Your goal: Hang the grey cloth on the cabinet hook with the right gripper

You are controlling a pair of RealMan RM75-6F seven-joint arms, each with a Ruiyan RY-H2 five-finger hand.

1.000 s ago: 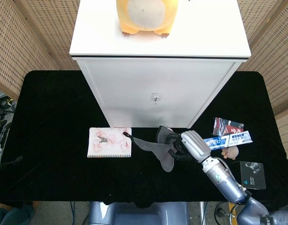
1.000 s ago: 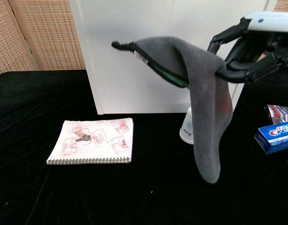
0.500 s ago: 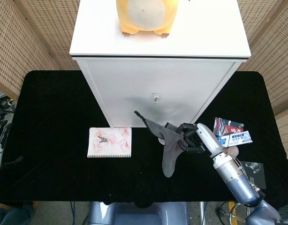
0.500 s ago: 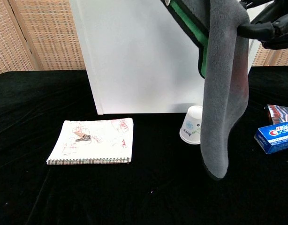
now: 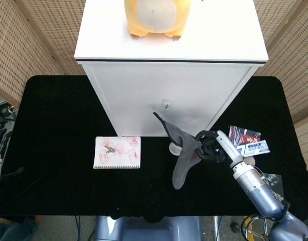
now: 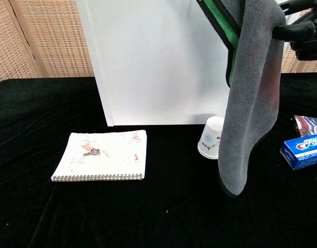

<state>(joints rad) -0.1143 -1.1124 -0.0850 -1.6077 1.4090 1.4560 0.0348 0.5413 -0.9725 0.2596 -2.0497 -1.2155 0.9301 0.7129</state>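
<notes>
The grey cloth (image 5: 181, 150) hangs in the air in front of the white cabinet (image 5: 129, 90), draped over the fingers of my right hand (image 5: 210, 146). Its thin loop end reaches up and left, ending just below the small metal hook (image 5: 166, 105) on the cabinet front. In the chest view the cloth (image 6: 249, 103) drops from the top edge down to near the tabletop, showing a green band near the top, and only the fingers of the right hand (image 6: 303, 28) show at the upper right. The left hand is outside the chest view and shows partly at the far left edge of the head view.
A spiral notebook (image 5: 118, 152) lies left of the cloth, and a white paper cup (image 6: 210, 137) stands on the black table behind it. A toothpaste box (image 6: 304, 149), a red packet (image 5: 243, 134) and a black box (image 5: 272, 181) lie to the right. An orange plush toy (image 5: 154, 17) sits on the cabinet.
My right hand has risen and moved toward the cabinet, carrying the cloth higher through the air. The loop end has travelled from near the notebook to just below the hook.
</notes>
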